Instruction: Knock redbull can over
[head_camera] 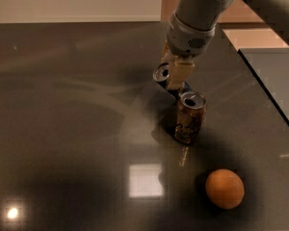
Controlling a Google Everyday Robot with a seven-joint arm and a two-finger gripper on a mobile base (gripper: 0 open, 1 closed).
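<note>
Dark, glossy desk (pixel 62 109).

Count: two cans, one orange, one arm with one gripper.

- Arm (pixel 198 13): grey, comes down from over the desk's far right corner.
- Gripper (pixel 175 82): cream-coloured, low over the far right part of the desk, right up against the redbull can. It covers the middle of that can. Cannot tell whether it is open, closed, or gripping.
- Redbull can (pixel 160 73): tilted, not upright, with its silver top leaning toward the left edge. A bit of blue body shows below the gripper. Lower end hidden.
- Brown can (pixel 189 119): wider, script lettering, upright with open top up. It stands just beside the redbull can, on the side toward the near edge. Cannot tell if the two touch.
- Orange (pixel 224 188): alone toward the near right corner, apart from both cans.

Two light reflections on the desk top: a square patch (pixel 145 179) near the near edge and a small bright spot (pixel 12 213) by the near left corner.
</note>
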